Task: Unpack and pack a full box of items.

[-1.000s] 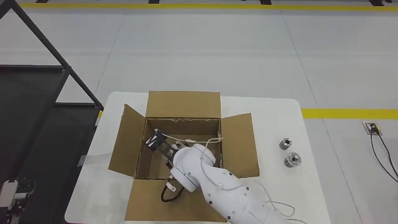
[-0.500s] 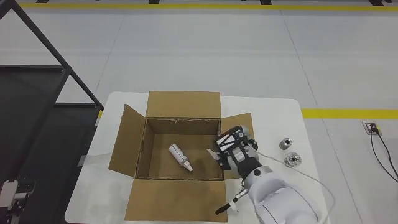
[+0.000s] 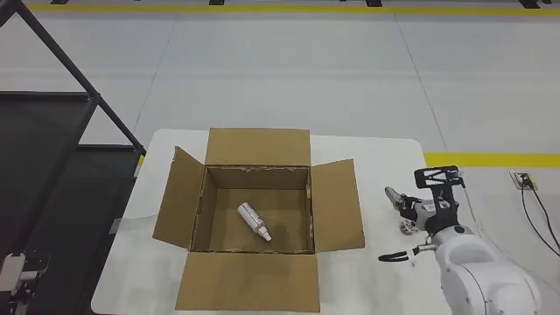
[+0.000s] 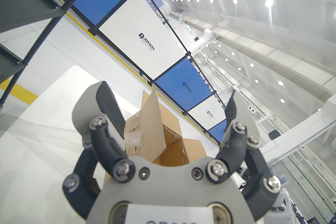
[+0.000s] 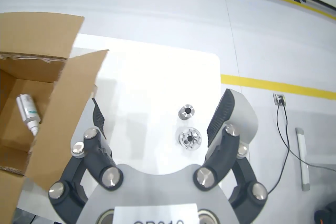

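The right pincer (image 5: 162, 101) hangs released and empty over a metal collar (image 5: 186, 112) and a metal disc (image 5: 189, 137) on the table (image 5: 147, 72). Farther to its side, the open box (image 5: 65, 104) holds one bottle (image 5: 26, 109). The left pincer (image 4: 168, 93) gapes empty too. Unpacking seems done; repacking is under way.

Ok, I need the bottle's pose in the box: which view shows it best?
The top view: the bottle lies whole on the box floor, nothing over it. The right wrist view shows it obliquely, beside a flap. The left wrist view faces the box's outside.
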You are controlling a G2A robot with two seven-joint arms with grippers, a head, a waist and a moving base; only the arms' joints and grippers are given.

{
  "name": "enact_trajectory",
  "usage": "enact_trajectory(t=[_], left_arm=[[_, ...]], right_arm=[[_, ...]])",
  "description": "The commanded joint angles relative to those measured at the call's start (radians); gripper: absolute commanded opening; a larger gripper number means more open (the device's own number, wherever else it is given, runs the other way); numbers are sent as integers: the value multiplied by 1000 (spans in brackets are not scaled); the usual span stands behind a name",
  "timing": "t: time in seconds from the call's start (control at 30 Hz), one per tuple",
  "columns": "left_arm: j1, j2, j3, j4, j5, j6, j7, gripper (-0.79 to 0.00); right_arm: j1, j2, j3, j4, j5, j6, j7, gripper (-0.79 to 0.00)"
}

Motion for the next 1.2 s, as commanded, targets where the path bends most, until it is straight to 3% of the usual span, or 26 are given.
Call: enact_trajectory(t=[0.0, 0.33, 0.6, 0.93, 0.97, 1.0, 1.03, 1.17], left_arm=[[0, 0, 0, 0, 0, 0, 0, 0], [0, 0, 0, 0, 0, 0, 0, 0], [0, 0, 0, 0, 0, 0, 0, 0], [0, 0, 0, 0, 0, 0, 0, 0], [0, 0, 0, 0, 0, 0, 0, 0], [0, 0, 0, 0, 0, 0, 0, 0], [0, 0, 0, 0, 0, 0, 0, 0], [0, 0, 0, 0, 0, 0, 0, 0]], right_arm=[[49, 5, 20, 88, -10, -5, 35, 0], [244, 40, 107, 469, 38, -149, 186, 0], [302, 69, 147, 610, 75, -248, 319, 0], [311, 88, 114, 681, 108, -284, 359, 0], [314, 89, 108, 690, 109, -280, 356, -86], [315, 90, 105, 697, 109, -277, 355, -336], [320, 92, 99, 709, 111, -275, 355, -449], [332, 99, 86, 733, 117, -269, 350, -702]])
